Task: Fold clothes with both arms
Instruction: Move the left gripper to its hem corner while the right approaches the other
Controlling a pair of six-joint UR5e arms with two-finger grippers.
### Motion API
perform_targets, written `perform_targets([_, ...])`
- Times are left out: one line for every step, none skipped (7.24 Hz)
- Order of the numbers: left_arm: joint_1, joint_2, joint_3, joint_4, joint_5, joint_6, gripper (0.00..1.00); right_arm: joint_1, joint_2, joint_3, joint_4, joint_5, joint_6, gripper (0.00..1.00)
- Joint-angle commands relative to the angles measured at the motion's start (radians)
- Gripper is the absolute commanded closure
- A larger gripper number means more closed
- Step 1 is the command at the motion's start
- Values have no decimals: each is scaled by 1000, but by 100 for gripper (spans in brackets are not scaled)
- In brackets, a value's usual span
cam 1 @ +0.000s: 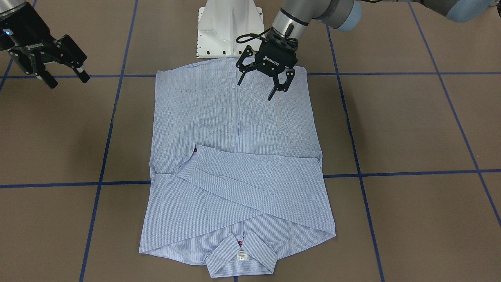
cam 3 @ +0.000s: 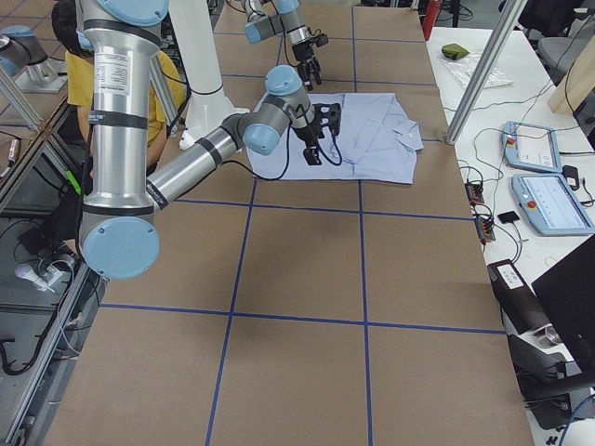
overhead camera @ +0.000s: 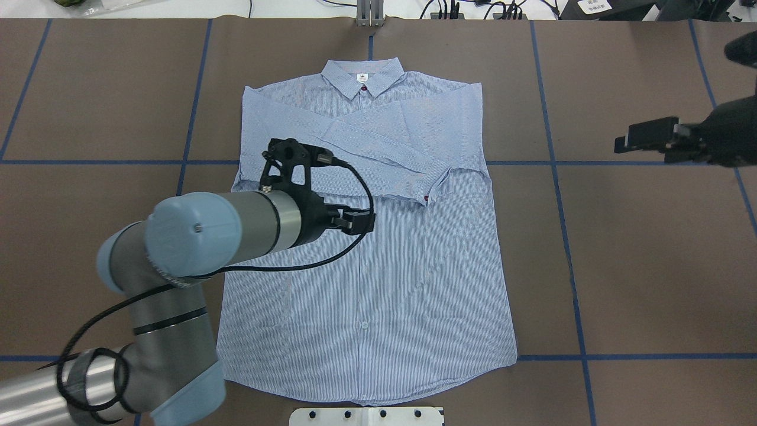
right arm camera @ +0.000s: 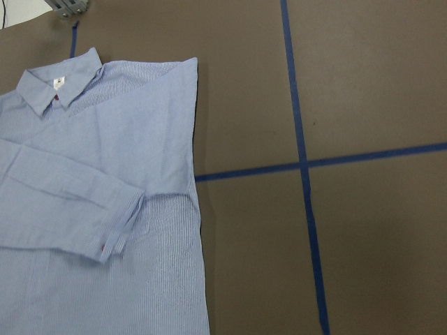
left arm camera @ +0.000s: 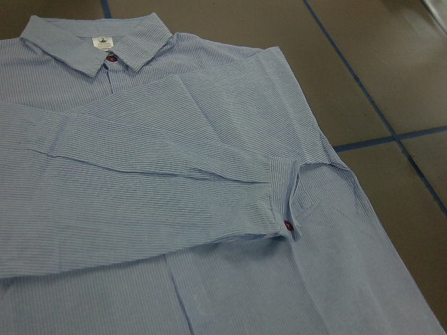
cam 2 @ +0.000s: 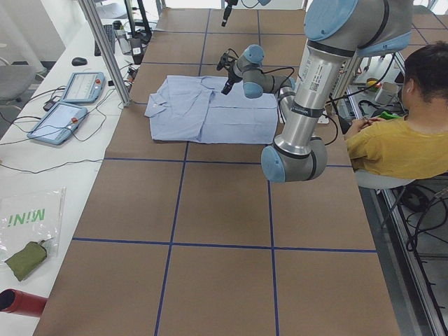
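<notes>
Shirt (cam 1: 238,129) under left gripper (cam 1: 255,90); right gripper (cam 1: 69,81) aside

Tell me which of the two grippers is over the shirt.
The left gripper: it hangs open above the shirt, while the right gripper, also open, is off to the side over the brown table.

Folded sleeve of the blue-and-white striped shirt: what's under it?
The light blue-and-white striped long sleeve lies flat across the shirt's chest. Its cuff rests on the front panel. The stretch of placket beneath it, and anything else there, is covered and cannot be seen.
</notes>
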Motion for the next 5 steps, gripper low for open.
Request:
perform_targets([-1, 185, -73, -10, -10, -84, 0, -335, -102, 71, -2, -318, 174, 0])
perform_targets([16, 254, -84, -19, -1, -142, 0, -467, -125, 72, -2, -466, 247, 0])
perform_targets([93, 305, -82, -19, 67, -233, 0, -532, -126, 70, -3, -533, 287, 0])
perform_targets([169, 333, -85, -19, 129, -343, 0, -550, -124, 70, -3, -561, 290, 0])
perform_targets([219, 342, -72, -9, 132, -414, 0, -550, -123, 68, -5, -563, 290, 0])
